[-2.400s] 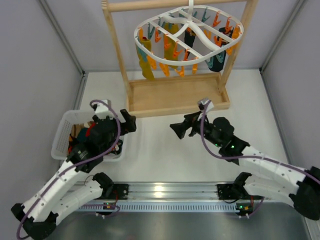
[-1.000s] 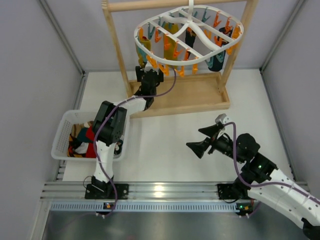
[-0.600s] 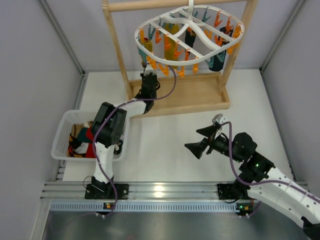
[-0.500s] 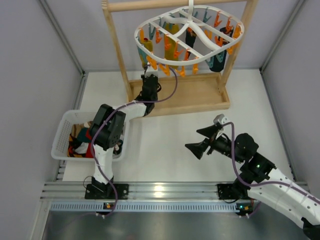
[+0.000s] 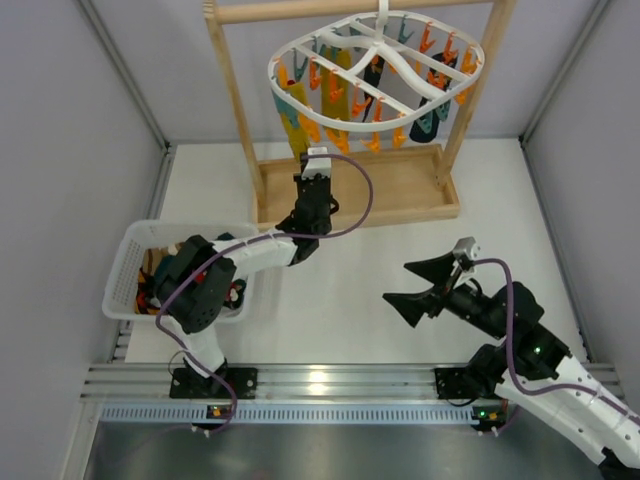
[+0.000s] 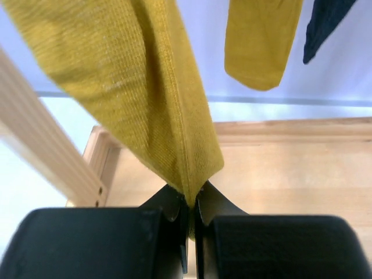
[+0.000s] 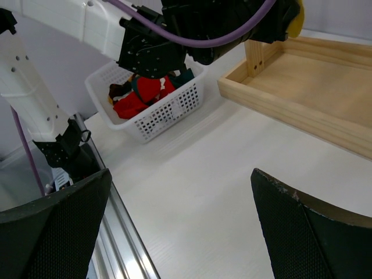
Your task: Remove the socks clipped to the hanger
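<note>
The wooden rack (image 5: 350, 195) is seen at the far side of the table (image 5: 330, 290), with the white oval hanger (image 5: 271, 82) hung from its top bar. The task is judged to be partly done. Several socks are left clipped under the hanger: a mustard-yellow sock (image 6: 145, 87) at the near left, a second mustard sock (image 6: 258, 40) behind it and a dark navy sock (image 6: 325, 23) farther right. Orange and teal clips (image 5: 350, 105) are seen dangling between them.

A white perforated basket (image 7: 168, 110) is set on the table to the left of the rack. A red sock (image 7: 142, 93) and some darker fabric are heaped inside it, and a count cannot be made.

The lower tip of the mustard-yellow sock is pinched between the closed fingers of the left gripper (image 6: 190, 206). The sock is drawn taut from above, and its clip is not shown in the wrist view. The right gripper (image 5: 415, 287) is held spread wide and empty above the table, well apart from the rack.
</note>
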### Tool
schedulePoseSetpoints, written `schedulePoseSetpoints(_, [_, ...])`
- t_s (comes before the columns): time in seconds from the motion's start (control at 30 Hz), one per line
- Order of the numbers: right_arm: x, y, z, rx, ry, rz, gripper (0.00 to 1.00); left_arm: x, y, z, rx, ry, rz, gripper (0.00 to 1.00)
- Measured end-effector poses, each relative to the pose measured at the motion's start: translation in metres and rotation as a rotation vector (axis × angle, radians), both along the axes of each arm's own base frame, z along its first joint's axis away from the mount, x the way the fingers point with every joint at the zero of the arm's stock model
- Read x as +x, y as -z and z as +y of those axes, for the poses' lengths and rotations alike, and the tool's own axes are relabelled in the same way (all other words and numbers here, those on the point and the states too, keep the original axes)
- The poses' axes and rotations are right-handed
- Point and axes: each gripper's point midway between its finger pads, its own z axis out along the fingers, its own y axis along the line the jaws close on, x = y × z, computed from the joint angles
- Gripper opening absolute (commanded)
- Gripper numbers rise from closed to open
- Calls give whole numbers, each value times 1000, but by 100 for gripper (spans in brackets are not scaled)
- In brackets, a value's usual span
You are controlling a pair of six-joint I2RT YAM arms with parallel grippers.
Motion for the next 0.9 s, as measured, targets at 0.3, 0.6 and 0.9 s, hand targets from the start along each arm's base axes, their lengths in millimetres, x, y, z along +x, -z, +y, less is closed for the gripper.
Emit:
schedulePoseSetpoints(0.3, [-7, 1, -10, 16, 17, 22, 100, -44, 2, 11, 6, -30, 13, 0])
schedulePoseSetpoints(0.6, [-6, -11, -29, 25, 101, 45, 99, -85, -9, -28, 53, 39, 1, 0])
schedulePoseSetpoints(0.9, [-12, -28, -48, 57, 150, 32, 99, -104, -13, -64, 104, 79, -3, 0])
